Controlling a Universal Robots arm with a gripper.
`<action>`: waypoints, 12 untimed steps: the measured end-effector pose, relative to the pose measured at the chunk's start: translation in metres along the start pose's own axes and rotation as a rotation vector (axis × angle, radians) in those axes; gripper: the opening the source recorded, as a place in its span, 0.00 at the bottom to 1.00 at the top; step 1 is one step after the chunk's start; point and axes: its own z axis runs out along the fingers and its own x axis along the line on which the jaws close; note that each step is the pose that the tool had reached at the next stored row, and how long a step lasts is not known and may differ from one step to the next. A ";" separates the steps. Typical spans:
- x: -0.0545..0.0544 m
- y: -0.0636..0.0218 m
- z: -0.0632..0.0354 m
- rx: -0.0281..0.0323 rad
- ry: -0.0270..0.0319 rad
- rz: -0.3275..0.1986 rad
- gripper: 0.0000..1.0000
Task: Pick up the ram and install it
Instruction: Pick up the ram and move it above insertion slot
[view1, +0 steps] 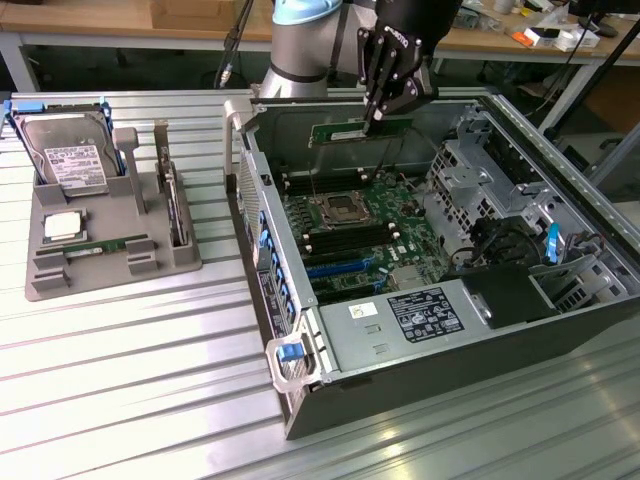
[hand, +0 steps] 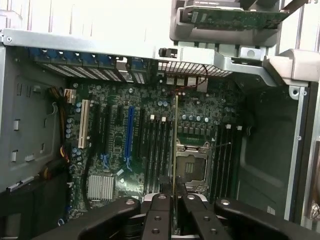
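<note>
Where its side panel is off, the computer case: we see it lying open on the slatted metal table, holding the motherboard and metal drive cages.
Motherboard: we find it flat on the case floor, with a silver-framed socket flanked by rows of dark slots.
Tray: grey, close beside the case toward the exterior view's left. It carries a hard drive, a second green stick and a square processor chip.
Gripper: we see its fingers pinched on the ram, above the far end of the case.
Ram: long, narrow and green. It is held in the air over the motherboard, seated in no slot.
Views: the exterior view gives us the ram's flat face. The wrist view gives us the ram edge-on, a thin line running parallel to the slots, just beside the socket.
</note>
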 end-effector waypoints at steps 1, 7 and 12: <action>0.001 -0.0056 -0.0003 0.0000 0.0000 0.000 0.14; 0.003 -0.0289 -0.0012 0.0000 0.0000 0.000 0.14; 0.004 -0.0362 -0.0004 0.0017 -0.0032 0.074 0.14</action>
